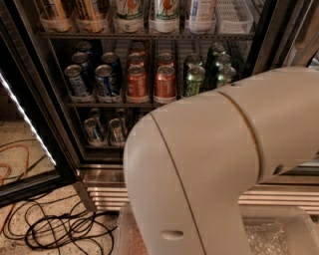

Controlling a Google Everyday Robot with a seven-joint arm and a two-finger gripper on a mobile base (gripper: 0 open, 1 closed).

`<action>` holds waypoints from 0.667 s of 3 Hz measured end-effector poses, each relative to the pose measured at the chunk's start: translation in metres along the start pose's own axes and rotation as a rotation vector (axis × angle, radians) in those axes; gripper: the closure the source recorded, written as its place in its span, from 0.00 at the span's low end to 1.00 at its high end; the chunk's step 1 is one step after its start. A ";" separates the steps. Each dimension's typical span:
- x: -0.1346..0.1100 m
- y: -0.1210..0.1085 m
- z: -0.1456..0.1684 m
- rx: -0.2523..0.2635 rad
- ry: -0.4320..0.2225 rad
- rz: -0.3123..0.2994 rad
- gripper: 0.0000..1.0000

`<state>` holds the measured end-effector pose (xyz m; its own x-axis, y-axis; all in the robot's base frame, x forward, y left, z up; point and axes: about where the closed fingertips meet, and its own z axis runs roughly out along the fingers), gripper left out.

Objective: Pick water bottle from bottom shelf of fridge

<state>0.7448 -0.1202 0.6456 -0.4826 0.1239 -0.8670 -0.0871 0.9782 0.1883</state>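
The fridge stands open ahead, with a dark interior and a stainless base grille. My pale arm fills the right and lower middle of the camera view and hides most of the bottom shelf. On the part of that shelf that shows, a few silver-blue cans stand at the left. The water bottle is hidden or out of view. The gripper is out of view behind my arm.
The rack above holds blue cans, orange cans and green cans. Tall bottles stand on the top rack. The open glass door is at the left. Black and orange cables lie on the floor.
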 end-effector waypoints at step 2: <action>0.001 -0.001 0.000 0.003 -0.019 -0.005 1.00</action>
<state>0.7447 -0.1213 0.6445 -0.4651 0.1220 -0.8768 -0.0867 0.9794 0.1822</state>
